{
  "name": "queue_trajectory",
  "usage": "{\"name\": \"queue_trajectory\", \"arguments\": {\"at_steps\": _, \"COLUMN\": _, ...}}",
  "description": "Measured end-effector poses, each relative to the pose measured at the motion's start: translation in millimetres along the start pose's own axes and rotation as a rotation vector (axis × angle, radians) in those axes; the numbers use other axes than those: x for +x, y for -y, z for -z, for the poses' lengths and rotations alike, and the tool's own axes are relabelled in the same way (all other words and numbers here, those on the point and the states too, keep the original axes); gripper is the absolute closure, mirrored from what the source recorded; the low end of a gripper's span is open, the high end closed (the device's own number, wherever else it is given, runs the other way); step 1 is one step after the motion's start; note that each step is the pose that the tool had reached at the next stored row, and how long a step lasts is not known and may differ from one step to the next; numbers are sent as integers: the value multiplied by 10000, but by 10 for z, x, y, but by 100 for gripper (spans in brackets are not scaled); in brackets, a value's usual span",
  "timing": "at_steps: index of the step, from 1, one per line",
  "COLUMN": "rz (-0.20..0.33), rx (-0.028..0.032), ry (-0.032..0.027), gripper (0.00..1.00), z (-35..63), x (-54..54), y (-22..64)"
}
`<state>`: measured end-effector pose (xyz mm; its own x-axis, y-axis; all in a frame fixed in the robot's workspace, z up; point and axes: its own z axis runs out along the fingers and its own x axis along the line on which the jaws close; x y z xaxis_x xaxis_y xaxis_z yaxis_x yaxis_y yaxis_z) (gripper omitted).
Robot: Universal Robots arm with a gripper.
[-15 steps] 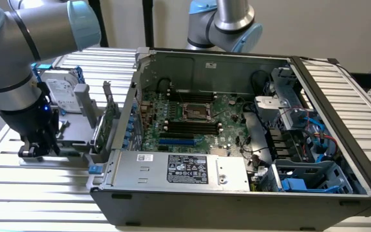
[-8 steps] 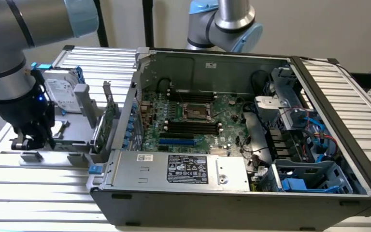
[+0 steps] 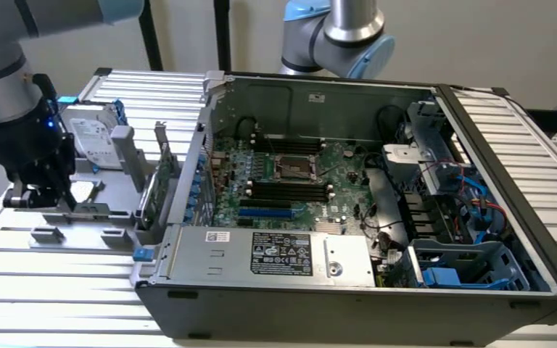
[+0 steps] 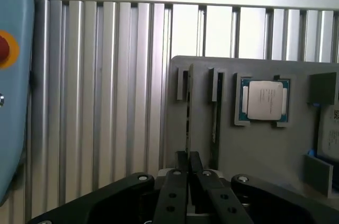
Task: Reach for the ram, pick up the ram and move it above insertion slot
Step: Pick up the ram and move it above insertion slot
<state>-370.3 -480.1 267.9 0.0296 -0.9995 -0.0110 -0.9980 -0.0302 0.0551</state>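
Right now my gripper [image 3: 41, 197] sits low over the grey holder [image 3: 83, 214] at the exterior view's left, well apart from the open computer case [image 3: 356, 290]. In the wrist view its fingers [image 4: 181, 163] look clenched on the ram [image 4: 189, 107] — the stick is raised on edge above its holder slot, pinched by the thin top edge.

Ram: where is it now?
In the wrist view the ram is held on edge in the gripper's fingers, raised above the grey holder; the holder sits at the exterior view's left, beside the computer case.
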Motion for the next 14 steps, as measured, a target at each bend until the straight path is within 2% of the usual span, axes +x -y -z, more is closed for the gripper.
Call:
{"name": "queue_trajectory", "arguments": {"at_steps": 7, "rz": 119, "rx": -7, "ry": -1, "gripper": 87, "z": 324, "x": 0, "y": 102}}
{"name": "queue_trajectory", "arguments": {"at_steps": 14, "rz": 255, "rx": -12, "ry": 29, "gripper": 87, "z": 649, "x": 1, "y": 228}}
